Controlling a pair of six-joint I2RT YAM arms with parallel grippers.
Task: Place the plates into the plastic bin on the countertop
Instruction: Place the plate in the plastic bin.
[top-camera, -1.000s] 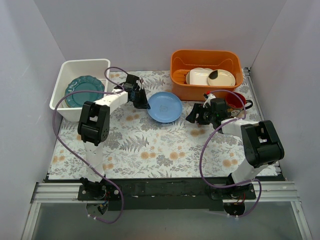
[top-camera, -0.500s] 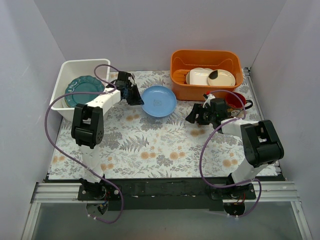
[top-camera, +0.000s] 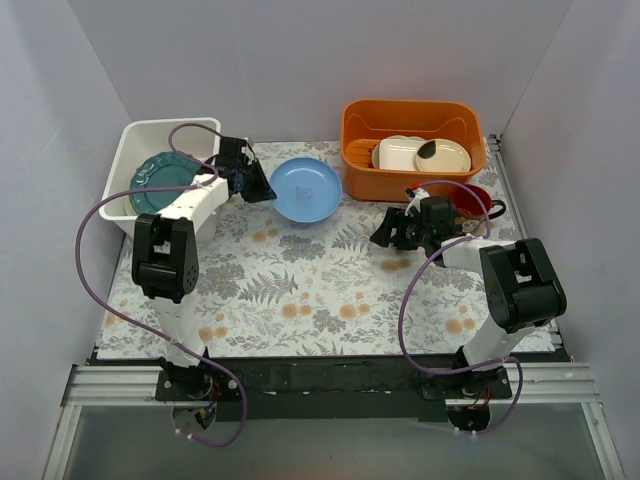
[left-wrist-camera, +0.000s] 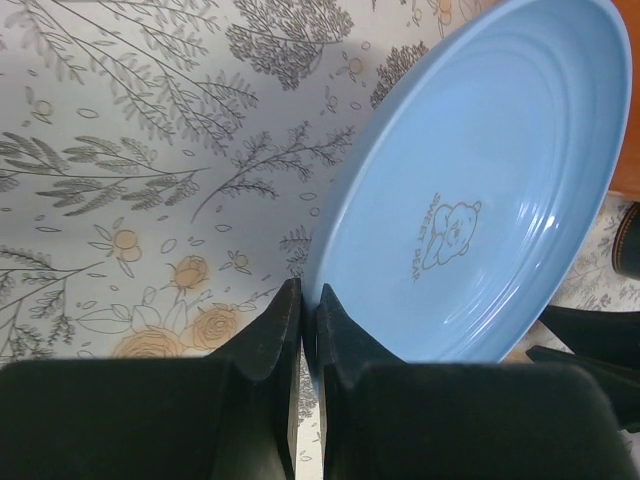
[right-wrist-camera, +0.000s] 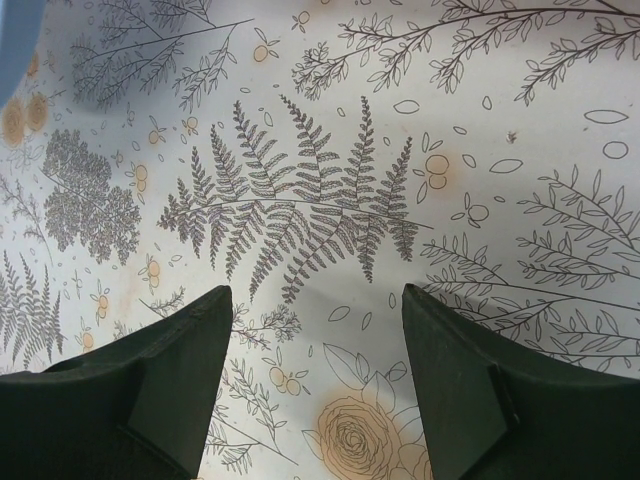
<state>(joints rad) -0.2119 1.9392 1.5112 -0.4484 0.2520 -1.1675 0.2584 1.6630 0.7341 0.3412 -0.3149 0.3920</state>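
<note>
The left hand (top-camera: 256, 186) is clenched on the left rim of a blue plate (top-camera: 306, 188), holding it tilted over the patterned desk (top-camera: 320, 290) between the white bin (top-camera: 116, 196) and an orange tub (top-camera: 412, 112). A teal plate (top-camera: 160, 180) already lies in the bin, its right part hidden by the left arm and purple cable. The bin's near wall and rim stand between the blue plate and the bin's inside. The tub holds cream dishes (top-camera: 405, 153); a dark oval thing on one of them is too small to make out. A red mug (top-camera: 472, 200) sits in front of the tub, half covered by the right arm. The right hand (top-camera: 385, 233) is released and holds nothing, low over the desk to the right of the blue plate, near the mug. In the left wrist view the fingers (left-wrist-camera: 285, 320) meet on the plate's edge, a small bear print shows at its centre, and its far rim is cut off.
</note>
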